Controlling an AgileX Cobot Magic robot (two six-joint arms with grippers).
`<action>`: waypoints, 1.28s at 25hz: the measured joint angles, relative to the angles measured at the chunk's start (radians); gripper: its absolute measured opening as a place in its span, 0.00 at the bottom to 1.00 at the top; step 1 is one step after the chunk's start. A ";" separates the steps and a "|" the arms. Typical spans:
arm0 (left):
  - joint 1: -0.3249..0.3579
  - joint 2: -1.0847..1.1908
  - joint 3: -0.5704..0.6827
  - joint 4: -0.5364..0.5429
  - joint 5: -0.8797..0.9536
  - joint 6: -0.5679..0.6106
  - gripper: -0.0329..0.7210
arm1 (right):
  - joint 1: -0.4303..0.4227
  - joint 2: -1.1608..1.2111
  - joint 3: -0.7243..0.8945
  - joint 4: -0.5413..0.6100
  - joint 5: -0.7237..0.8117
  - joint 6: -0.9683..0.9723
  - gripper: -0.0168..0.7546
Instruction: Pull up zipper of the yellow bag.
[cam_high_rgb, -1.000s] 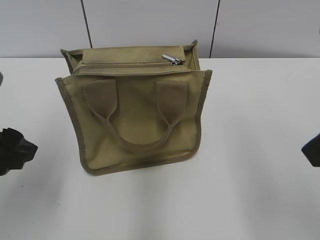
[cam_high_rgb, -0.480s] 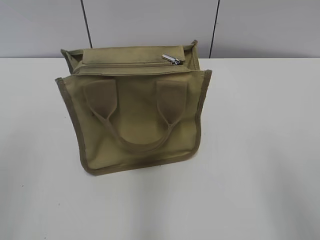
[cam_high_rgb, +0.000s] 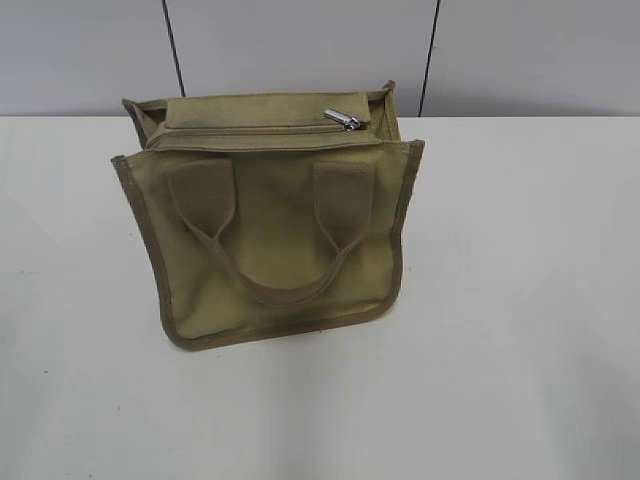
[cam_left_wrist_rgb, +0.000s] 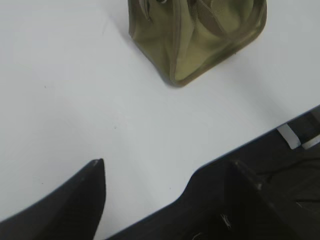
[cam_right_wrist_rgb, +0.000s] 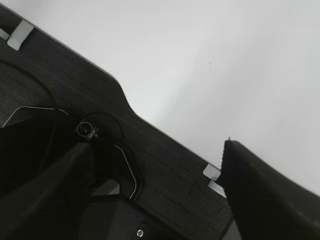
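Left tool (cam_left_wrist_rgb: 167, 182) hangs high over the near edge of the worktop (cam_left_wrist_rgb: 75, 100), its two dark fingers spread wide with bare white surface between them, released and holding nothing. One fingertip (cam_left_wrist_rgb: 97, 167) points toward the far edge; the other sits over the dark frame below the near edge. Ahead of it, well apart, a corner of the yellow bag (cam_left_wrist_rgb: 200, 35) shows.

Seen from the exterior camera, neither arm appears. The yellow bag (cam_high_rgb: 275, 230) sits near the far edge of the worktop (cam_high_rgb: 520, 300), about midway between its left and right edges, front panel tilted toward the camera, handle (cam_high_rgb: 280, 280) lying flat on it. Along the top panel runs the zipper (cam_high_rgb: 250, 129), its silver pull tab (cam_high_rgb: 343, 119) at the right end.

Right tool (cam_right_wrist_rgb: 155, 170) hovers over the near edge too, fingers (cam_right_wrist_rgb: 260, 190) parted wide, released, empty.
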 joint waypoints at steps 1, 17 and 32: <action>0.000 -0.004 0.020 -0.007 -0.002 0.001 0.78 | 0.000 -0.004 0.008 0.000 -0.016 0.000 0.81; 0.000 0.013 0.079 -0.049 -0.084 0.046 0.78 | 0.000 -0.005 0.036 -0.001 -0.067 -0.004 0.78; 0.527 -0.079 0.079 -0.053 -0.088 0.049 0.77 | -0.489 -0.253 0.036 0.082 -0.071 -0.005 0.78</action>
